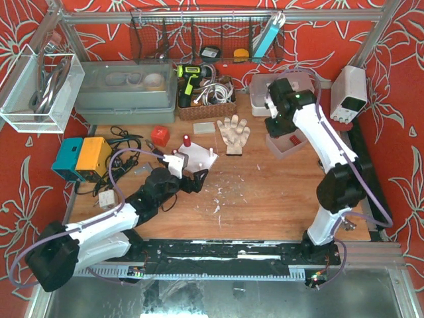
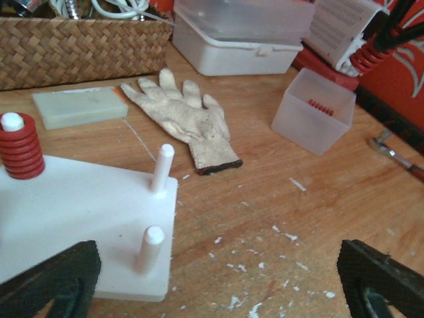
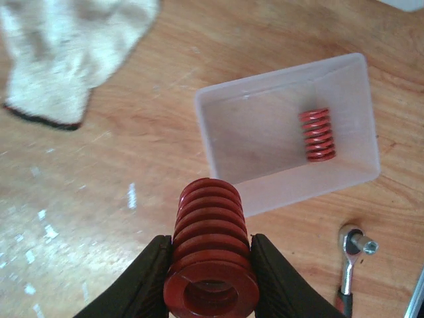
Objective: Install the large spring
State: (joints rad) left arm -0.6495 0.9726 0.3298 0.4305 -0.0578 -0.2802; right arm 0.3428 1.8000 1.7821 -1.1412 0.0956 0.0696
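Note:
My right gripper (image 3: 211,265) is shut on the large red spring (image 3: 211,248) and holds it in the air beside a clear bin (image 3: 228,109). A smaller red spring (image 3: 317,134) lies in the bin. In the top view this gripper (image 1: 273,123) hovers at the back right, next to the bin (image 1: 283,146). The white peg plate (image 2: 79,205) has two bare pegs (image 2: 162,167) and a red spring on a corner peg (image 2: 20,149). My left gripper (image 2: 218,285) is open and empty, over the plate's front edge.
A white work glove (image 2: 182,119) lies behind the plate. A pale block (image 2: 79,106), a wicker basket (image 2: 79,43) and a white lidded box (image 2: 238,33) stand further back. A ratchet (image 3: 351,255) lies right of the bin. White flecks litter the wood.

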